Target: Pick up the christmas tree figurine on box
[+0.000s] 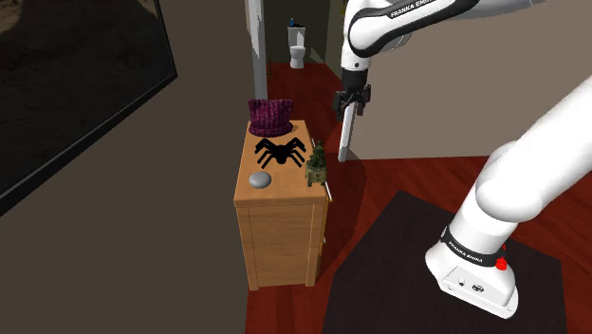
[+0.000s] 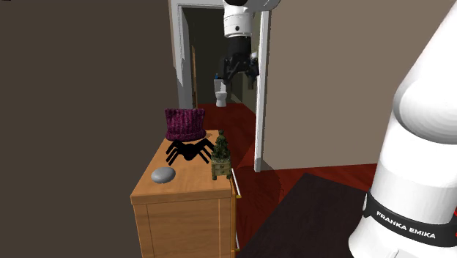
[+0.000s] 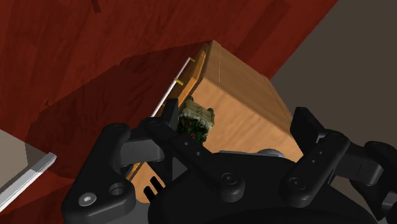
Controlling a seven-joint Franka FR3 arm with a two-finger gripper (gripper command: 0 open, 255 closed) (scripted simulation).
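Note:
The Christmas tree figurine [image 1: 316, 166], a small green tree on a tan base, stands upright at the edge of a wooden cabinet's top [image 1: 287, 182] on the shoulder view's right. In the second exterior view the figurine [image 2: 220, 155] is at the cabinet's [image 2: 183, 198] right edge. My gripper [image 1: 352, 106] hangs open in the air, well above the figurine and a little to the right, holding nothing. The second exterior view has the gripper [image 2: 239, 76] high up before a doorway. Past the black fingers [image 3: 167, 130] in the wrist view lies the figurine [image 3: 196, 119].
On the cabinet also sit a purple knit hat [image 1: 270, 116], a black spider [image 1: 280, 150] and a grey stone [image 1: 259, 179]. A white door [image 2: 262, 88] frame stands just beside the gripper. A toilet [image 1: 297, 46] shows through the doorway. A dark rug [image 1: 408, 275] covers the red floor.

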